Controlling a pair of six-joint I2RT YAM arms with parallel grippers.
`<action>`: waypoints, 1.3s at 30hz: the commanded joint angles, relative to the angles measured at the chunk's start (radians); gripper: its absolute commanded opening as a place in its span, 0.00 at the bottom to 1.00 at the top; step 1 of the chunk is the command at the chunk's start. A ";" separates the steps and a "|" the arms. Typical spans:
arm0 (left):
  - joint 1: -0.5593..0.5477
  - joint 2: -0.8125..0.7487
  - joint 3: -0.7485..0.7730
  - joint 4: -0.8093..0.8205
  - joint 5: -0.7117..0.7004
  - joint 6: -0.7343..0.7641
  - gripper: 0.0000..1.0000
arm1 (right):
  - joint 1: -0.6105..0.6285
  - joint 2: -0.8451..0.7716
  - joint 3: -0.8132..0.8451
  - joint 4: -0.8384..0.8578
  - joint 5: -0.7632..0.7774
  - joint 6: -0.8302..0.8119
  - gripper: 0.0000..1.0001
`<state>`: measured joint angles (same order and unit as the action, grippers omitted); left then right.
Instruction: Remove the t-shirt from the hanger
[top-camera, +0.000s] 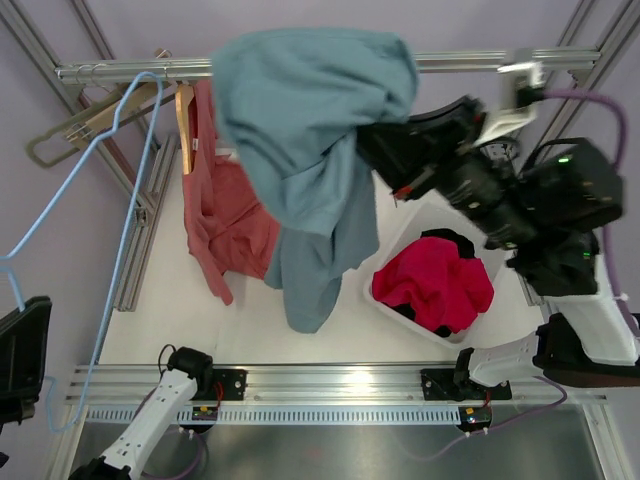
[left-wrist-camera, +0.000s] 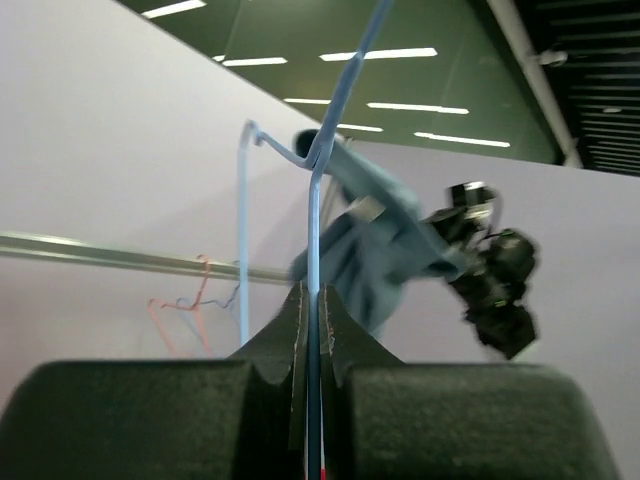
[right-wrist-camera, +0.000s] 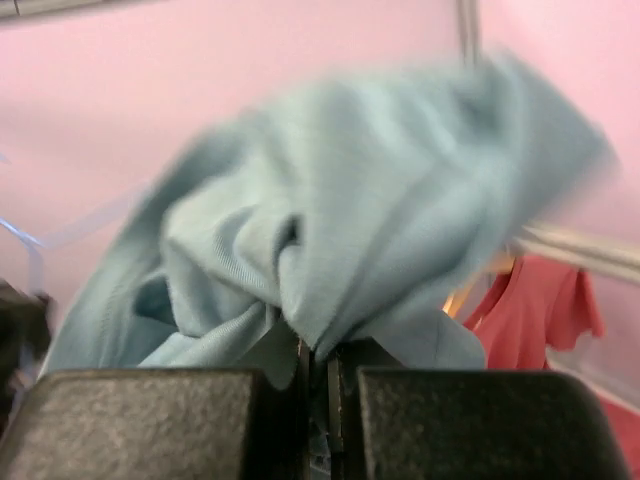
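Right jaws are shut tight on a fold of the blue-grey t-shirt (top-camera: 310, 130), which bunches across the middle of the rail (top-camera: 130, 70) and trails down below it. Left jaws pinch the wire of the light-blue hanger (left-wrist-camera: 313, 230), whose far end reaches up toward the rail's left part

T-shirt (top-camera: 310, 130): grey-blue, bunched, hanging in air beside the rail (top-camera: 470, 62), one fold pinched in right gripper (right-wrist-camera: 318, 365). Hanger (left-wrist-camera: 313, 240): pale blue wire, tilted, left of shirt, clamped in left gripper (left-wrist-camera: 314, 320).
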<state>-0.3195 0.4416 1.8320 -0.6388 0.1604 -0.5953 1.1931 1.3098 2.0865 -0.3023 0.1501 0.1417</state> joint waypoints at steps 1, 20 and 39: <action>-0.004 0.072 -0.054 -0.005 -0.075 0.057 0.00 | 0.005 0.008 0.263 -0.171 0.112 -0.024 0.00; -0.004 0.083 -0.270 0.067 -0.002 0.022 0.00 | -0.133 -0.190 -0.075 -0.035 0.660 -0.406 0.00; -0.004 0.045 -0.508 0.152 0.039 -0.021 0.00 | -0.234 -0.590 -0.903 0.195 1.026 -0.219 0.00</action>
<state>-0.3199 0.4931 1.3617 -0.5667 0.1665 -0.6037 0.9646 0.7780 1.4319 -0.1383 1.0252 -0.2398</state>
